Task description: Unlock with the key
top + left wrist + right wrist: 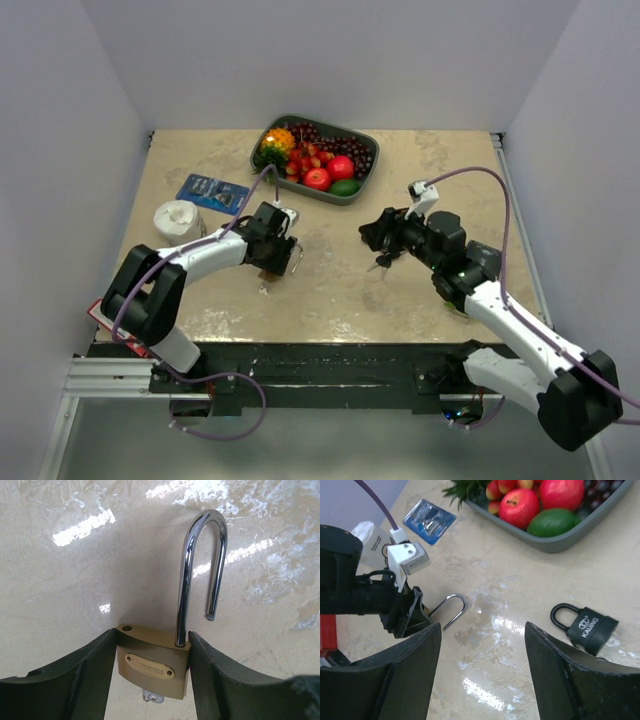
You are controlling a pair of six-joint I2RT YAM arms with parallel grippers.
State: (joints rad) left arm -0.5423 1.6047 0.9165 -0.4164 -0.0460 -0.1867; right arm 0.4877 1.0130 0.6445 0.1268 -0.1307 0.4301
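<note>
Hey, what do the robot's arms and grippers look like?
The left arm and right arm have white links with black joints, and a purple cable loops along each. The left gripper and right gripper have broad, dark, matte fingers. A small white camera block sits at each wrist.

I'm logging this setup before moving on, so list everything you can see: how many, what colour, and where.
brass padlock: one, gold with a silver loop swung open, between the left gripper's fingers
key: one, silver, sticking out under the brass padlock
black padlock: one, black, lying shut on the table by the right gripper
tray: one, grey, far middle of the table
fruit: several, red, green, orange and dark, in the tray
packet: one, blue, far left
white roll: one, white, left side
table: one, beige
left gripper: one, black, shut on the brass padlock
right gripper: one, black, open, empty
</note>
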